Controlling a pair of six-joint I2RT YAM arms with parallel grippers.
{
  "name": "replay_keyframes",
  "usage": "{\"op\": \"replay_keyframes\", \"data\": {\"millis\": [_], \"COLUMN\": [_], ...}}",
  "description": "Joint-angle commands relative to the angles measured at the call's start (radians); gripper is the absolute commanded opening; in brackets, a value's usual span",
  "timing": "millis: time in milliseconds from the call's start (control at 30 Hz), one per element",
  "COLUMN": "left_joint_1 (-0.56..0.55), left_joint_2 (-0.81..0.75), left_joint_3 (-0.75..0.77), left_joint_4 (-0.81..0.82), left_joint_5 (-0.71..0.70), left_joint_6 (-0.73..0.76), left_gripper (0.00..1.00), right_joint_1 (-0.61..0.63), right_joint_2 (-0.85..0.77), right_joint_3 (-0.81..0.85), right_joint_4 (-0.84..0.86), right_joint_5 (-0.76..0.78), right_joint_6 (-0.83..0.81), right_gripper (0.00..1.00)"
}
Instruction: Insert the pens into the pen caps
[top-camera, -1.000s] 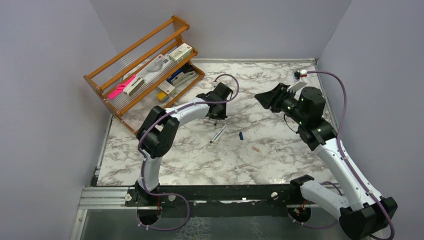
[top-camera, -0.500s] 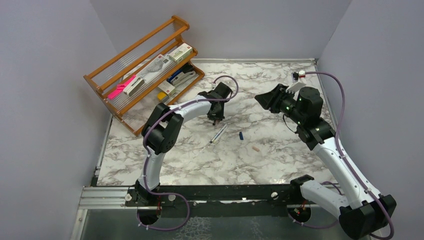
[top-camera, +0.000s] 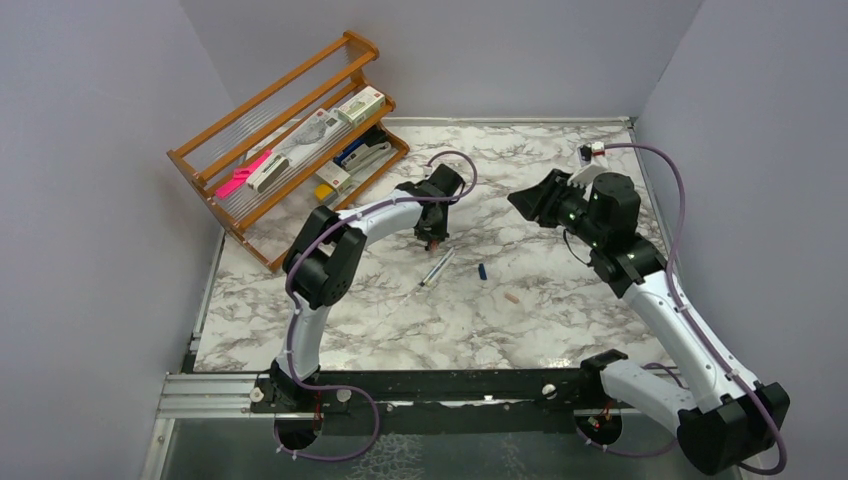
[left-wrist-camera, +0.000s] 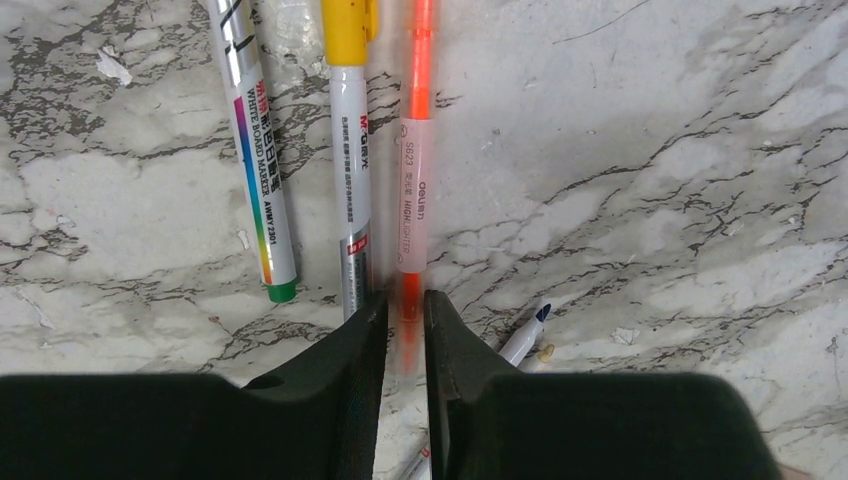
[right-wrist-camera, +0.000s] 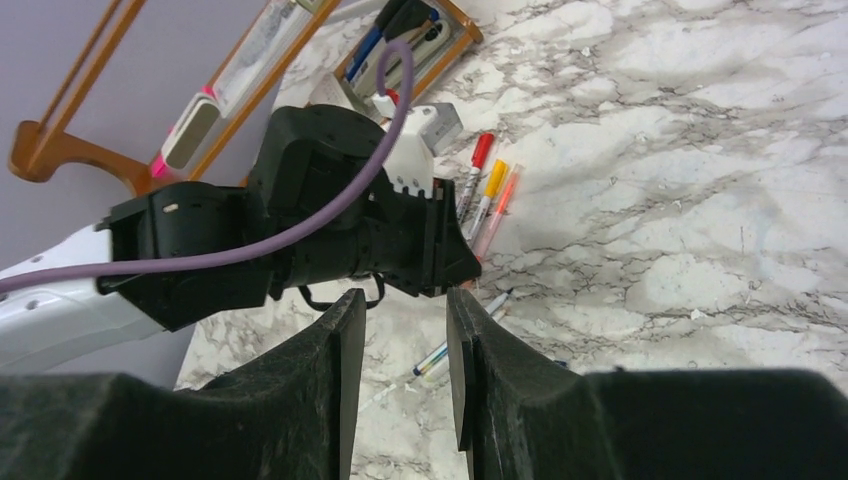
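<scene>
Marble table (top-camera: 400, 330): pink cap (top-camera: 512, 297), blue cap (top-camera: 482, 271) loose at frame centre, unfilled. Your left gripper (left-wrist-camera: 405, 302) narrowly parted astride orange pen (left-wrist-camera: 415, 170); grip unclear. Right gripper (right-wrist-camera: 405, 300) parted, empty. Yellow-capped pen (left-wrist-camera: 352, 150) beyond, judged done.

My marble table (top-camera: 560, 330) bears a wooden rack (top-camera: 360, 47) at its far left; white marker (left-wrist-camera: 255, 170), yellow-capped pen (left-wrist-camera: 352, 180), orange pen (left-wrist-camera: 414, 180) lie side by side; nearer me, loose pen (top-camera: 437, 268), blue cap (top-camera: 482, 271), pink cap (top-camera: 512, 298).
</scene>
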Motion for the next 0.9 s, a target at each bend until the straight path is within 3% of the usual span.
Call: {"op": "replay_keyframes", "data": {"millis": [0, 133, 300, 467, 867], "left_joint_1": [-0.004, -0.011, -0.060, -0.103, -0.109], "left_joint_2": [-0.099, -0.149, -0.206, -0.251, -0.293], "left_joint_3": [0.037, 0.056, 0.046, -0.057, -0.177], "left_joint_4": [-0.013, -0.014, 0.026, 0.081, 0.063], "left_joint_5": [-0.002, 0.010, 0.024, 0.096, 0.091], "left_joint_6": [0.007, 0.040, 0.168, 0.298, 0.387], "left_gripper": [0.23, 0.31, 0.37, 0.36, 0.35], "right_joint_1": [0.004, 0.004, 0.004, 0.004, 0.004], "right_joint_2": [0.056, 0.140, 0.191, 0.191, 0.186], "right_joint_3": [0.023, 0.072, 0.061, 0.037, -0.003], "right_joint_4": [-0.071, -0.206, -0.227, -0.203, -0.188], "right_joint_5": [0.013, 0.042, 0.038, 0.036, 0.030], "right_joint_6": [-0.042, -0.087, -0.131, -0.083, -0.030], "right_gripper": [0.33, 0.20, 0.24, 0.24, 0.24]}}
